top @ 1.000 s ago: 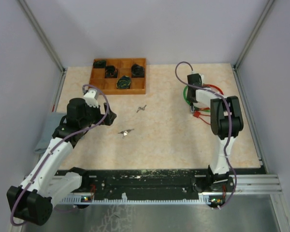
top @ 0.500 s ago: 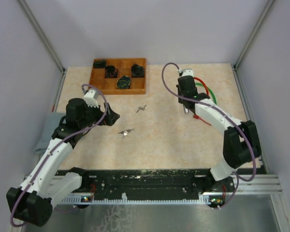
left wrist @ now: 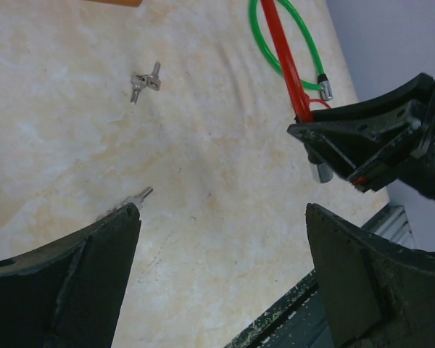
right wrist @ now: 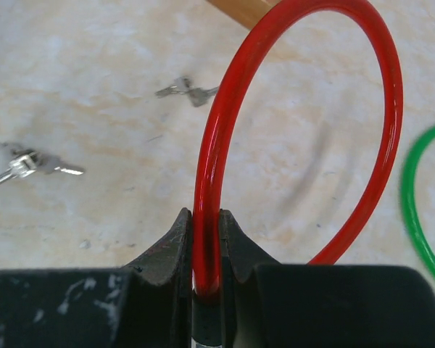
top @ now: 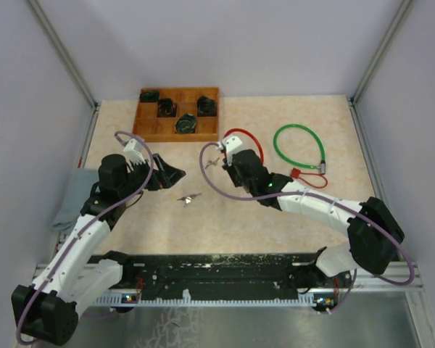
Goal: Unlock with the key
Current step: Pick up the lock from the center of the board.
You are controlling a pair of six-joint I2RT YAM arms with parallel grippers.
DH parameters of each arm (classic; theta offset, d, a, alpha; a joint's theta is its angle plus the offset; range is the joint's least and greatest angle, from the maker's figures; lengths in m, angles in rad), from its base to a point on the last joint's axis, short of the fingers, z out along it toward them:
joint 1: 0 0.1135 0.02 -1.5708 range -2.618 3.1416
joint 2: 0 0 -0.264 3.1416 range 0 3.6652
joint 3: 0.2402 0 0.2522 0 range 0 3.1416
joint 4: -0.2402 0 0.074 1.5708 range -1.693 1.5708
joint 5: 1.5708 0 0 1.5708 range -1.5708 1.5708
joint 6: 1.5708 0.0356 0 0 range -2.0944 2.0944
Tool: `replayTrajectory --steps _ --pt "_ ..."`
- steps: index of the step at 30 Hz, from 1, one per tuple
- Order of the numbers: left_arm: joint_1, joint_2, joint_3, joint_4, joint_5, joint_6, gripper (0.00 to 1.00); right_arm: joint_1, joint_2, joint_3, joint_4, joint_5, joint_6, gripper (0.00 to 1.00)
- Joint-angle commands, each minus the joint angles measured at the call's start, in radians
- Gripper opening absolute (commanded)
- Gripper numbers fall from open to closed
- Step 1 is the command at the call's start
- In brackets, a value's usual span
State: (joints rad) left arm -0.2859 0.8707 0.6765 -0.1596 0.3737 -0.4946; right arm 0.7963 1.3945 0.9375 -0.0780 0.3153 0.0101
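A red cable lock (top: 241, 132) is pinched in my right gripper (top: 230, 154) near the table's middle; in the right wrist view the jaws are shut on the red loop (right wrist: 225, 116) at the gripper (right wrist: 206, 217). A green cable lock (top: 299, 145) lies further right. One bunch of keys (top: 212, 163) lies just left of the right gripper, another (top: 189, 198) nearer the front. My left gripper (top: 175, 175) hangs wide open and empty, left of both bunches. Its own view (left wrist: 223, 217) shows a key tip (left wrist: 141, 194) by the left finger.
A wooden tray (top: 148, 129) with several black items in its compartments stands at the back left. A grey cloth (top: 71, 196) lies off the table's left edge. The right gripper (left wrist: 370, 145) shows at the right of the left wrist view.
My right arm has swung from the back right toward the middle, carrying the red cable lock away from the green one. My left gripper has drifted slightly right, still open.
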Motion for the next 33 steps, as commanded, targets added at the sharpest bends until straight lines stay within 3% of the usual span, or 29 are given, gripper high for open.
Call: replayTrajectory --steps 1,11,15,25,30,33 --pt "0.001 -0.019 -0.07 0.152 0.072 -0.177 0.99 0.117 -0.052 -0.032 0.248 0.016 -0.087 0.0" --pt "-0.001 0.02 -0.16 0.307 0.185 -0.366 0.99 0.287 -0.035 -0.142 0.521 0.018 -0.066 0.0" --pt "-0.01 0.069 -0.202 0.416 0.241 -0.43 0.91 0.34 0.011 -0.125 0.558 0.043 -0.083 0.0" --pt "-0.08 0.117 -0.205 0.465 0.207 -0.447 0.84 0.374 0.043 -0.111 0.601 0.008 -0.139 0.0" --pt "-0.106 0.148 -0.214 0.499 0.202 -0.467 0.75 0.382 0.062 -0.098 0.625 -0.002 -0.157 0.0" --pt "-0.111 0.156 -0.218 0.513 0.197 -0.471 0.64 0.382 0.075 -0.087 0.632 -0.002 -0.17 0.0"
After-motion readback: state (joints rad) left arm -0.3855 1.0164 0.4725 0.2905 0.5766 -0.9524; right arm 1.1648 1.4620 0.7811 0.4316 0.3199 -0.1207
